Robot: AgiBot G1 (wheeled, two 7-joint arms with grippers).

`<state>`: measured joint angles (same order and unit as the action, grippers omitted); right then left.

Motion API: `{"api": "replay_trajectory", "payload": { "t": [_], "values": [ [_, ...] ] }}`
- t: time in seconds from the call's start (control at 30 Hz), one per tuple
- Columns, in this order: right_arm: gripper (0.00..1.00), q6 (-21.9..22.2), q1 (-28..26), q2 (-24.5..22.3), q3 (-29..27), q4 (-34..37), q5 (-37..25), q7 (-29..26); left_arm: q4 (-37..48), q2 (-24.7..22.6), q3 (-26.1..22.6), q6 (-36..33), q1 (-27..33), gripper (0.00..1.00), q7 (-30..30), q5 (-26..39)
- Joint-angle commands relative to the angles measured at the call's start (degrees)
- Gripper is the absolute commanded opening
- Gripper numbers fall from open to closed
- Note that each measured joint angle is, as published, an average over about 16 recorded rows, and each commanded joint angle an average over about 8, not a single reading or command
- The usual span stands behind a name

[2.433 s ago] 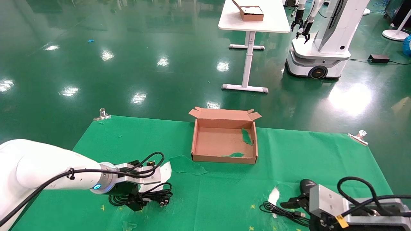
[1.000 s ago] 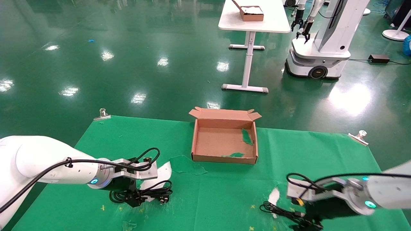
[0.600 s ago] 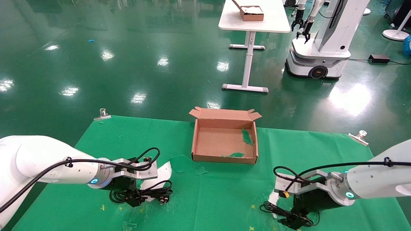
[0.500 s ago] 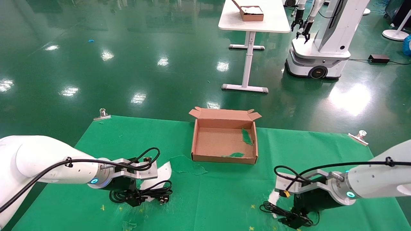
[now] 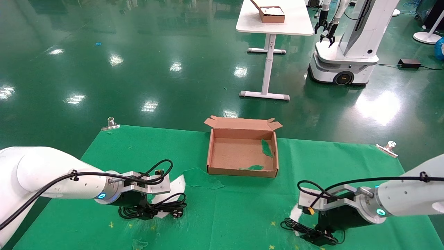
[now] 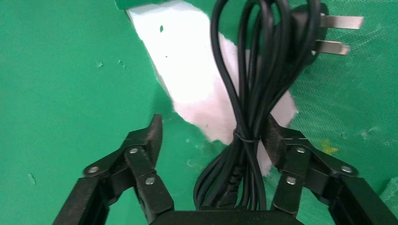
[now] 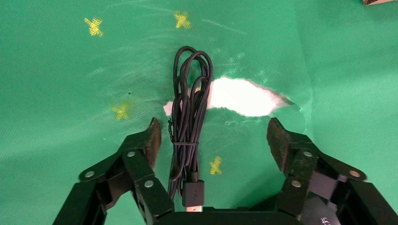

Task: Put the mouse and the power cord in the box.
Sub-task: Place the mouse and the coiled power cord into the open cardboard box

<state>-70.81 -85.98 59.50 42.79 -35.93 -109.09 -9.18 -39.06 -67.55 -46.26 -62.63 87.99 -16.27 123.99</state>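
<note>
The power cord (image 5: pixel 170 207), a thick black looped bundle with a pronged plug (image 6: pixel 328 33), lies on the green cloth at the front left. My left gripper (image 5: pixel 145 212) is low over it and open; the cord (image 6: pixel 253 93) runs between the fingers, close against one pad (image 6: pixel 274 136). At the front right my right gripper (image 5: pixel 317 238) is open above the mouse's thin tied USB cable (image 7: pixel 190 108), which lies nearer one finger (image 7: pixel 152 138). The mouse body is hidden by the right wrist in the head view. The open cardboard box (image 5: pixel 242 172) sits mid-table, beyond both grippers.
White patches show through tears in the cloth (image 5: pixel 175 185) by each gripper, and a loose green flap (image 5: pixel 201 178) lies left of the box. Metal clips (image 5: pixel 110 123) hold the far corners. Beyond the table stand a white desk (image 5: pixel 274 26) and another robot (image 5: pixel 347 52).
My right arm swung in from the near right corner and came down over the mouse's cable, covering the mouse. My left gripper sank a little around the power cord. The box stayed put.
</note>
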Motion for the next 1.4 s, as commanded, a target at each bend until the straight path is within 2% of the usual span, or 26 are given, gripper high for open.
{"api": "replay_trajectory", "payload": {
  "t": [0.03,1.07,1.4],
  "values": [
    [0.00,0.0,0.1,-0.1,0.0,-0.2,0.0,0.0,0.0,0.0,0.0,0.0,0.0,0.00,0.0,0.0],
    [0.00,-0.1,0.3,-0.4,-0.1,-0.7,0.2,-0.2,-0.1,0.0,0.0,0.0,0.0,0.00,0.0,0.0],
    [0.00,-0.3,-2.7,-3.2,-1.5,-1.1,1.0,0.5,-4.9,2.2,2.3,-3.3,3.9,0.00,2.1,-4.2]
  ]
}}
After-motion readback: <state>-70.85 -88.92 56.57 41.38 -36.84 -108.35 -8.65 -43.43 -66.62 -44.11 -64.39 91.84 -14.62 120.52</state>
